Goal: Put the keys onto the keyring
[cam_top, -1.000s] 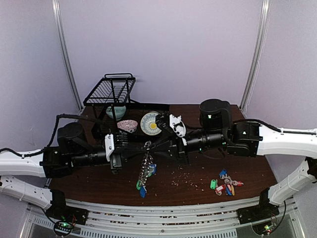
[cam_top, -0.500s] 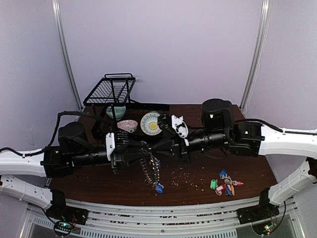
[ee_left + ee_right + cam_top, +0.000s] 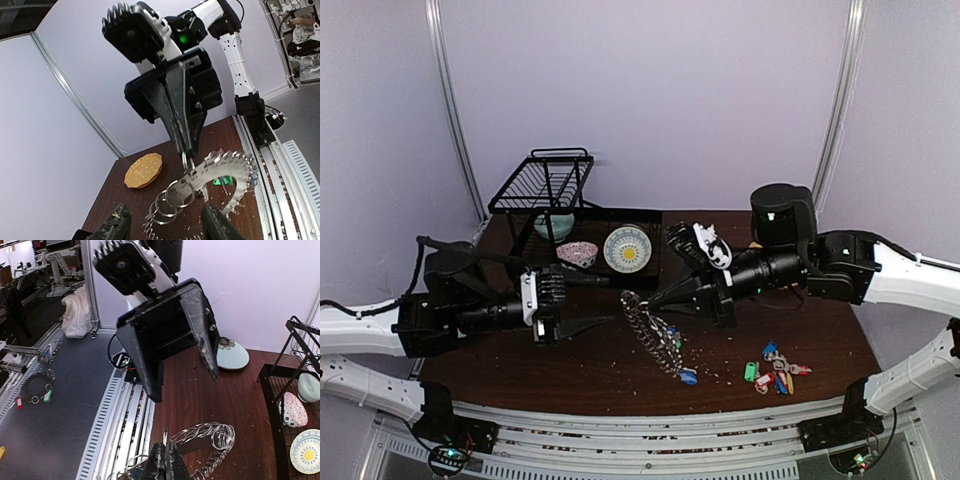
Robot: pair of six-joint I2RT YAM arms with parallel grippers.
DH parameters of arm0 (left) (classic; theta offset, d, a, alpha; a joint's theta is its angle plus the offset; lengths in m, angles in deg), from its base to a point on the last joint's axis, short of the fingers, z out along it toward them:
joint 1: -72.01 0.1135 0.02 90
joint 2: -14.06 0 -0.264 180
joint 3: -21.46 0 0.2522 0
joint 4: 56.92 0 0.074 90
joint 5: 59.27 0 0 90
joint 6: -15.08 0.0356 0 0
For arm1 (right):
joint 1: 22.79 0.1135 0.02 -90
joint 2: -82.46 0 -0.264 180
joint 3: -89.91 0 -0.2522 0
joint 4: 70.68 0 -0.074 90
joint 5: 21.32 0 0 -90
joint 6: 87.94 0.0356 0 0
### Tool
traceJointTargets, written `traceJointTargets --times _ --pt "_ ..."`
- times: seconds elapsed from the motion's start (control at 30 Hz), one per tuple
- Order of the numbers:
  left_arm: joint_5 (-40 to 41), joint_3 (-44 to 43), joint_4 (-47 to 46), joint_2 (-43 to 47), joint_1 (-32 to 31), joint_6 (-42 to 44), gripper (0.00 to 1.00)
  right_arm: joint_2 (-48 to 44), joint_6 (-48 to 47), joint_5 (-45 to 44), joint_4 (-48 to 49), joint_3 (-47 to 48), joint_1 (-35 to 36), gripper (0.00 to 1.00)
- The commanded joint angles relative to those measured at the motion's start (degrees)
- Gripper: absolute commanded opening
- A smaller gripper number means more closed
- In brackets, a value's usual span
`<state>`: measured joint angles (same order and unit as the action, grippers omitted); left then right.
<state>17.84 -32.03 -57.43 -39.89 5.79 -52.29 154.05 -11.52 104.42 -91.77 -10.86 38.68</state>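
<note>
The left tool (image 3: 588, 322) is released, its fingers spread and apart from the keyring (image 3: 655, 335), probably to leave the ring to the other arm. The keyring hangs tilted over the middle of the counter (image 3: 820, 335), and its lower end, with a blue tag, is near the front edge. The right tool (image 3: 642, 300) is clenched on its upper part, so the ring is lifted and its rim is free for threading. The keys I cannot pick out for sure. A bunch with coloured tags (image 3: 775, 370) lies at the right, well apart, with bare wood between.
</note>
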Motion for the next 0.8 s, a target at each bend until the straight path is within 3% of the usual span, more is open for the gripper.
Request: traceJointTargets --times 0.0,0.4,0.67,0.77 --pt "-4.6 -2.1 3.6 -1.6 -0.1 4.3 0.5 -0.8 -3.0 7.2 -4.5 4.3 -0.1 0.0" --pt "-6.8 -1.4 -0.2 -1.8 -0.1 0.8 0.55 3.8 -3.0 11.8 -6.2 8.6 0.0 0.0" --pt "-5.2 -0.5 -4.0 0.7 -0.4 -2.6 0.51 0.7 4.2 5.1 7.5 3.4 0.0 0.0" --pt "1.2 -3.4 -3.5 0.2 -0.4 -10.2 0.46 -1.6 6.4 1.4 13.1 0.7 -0.1 0.0"
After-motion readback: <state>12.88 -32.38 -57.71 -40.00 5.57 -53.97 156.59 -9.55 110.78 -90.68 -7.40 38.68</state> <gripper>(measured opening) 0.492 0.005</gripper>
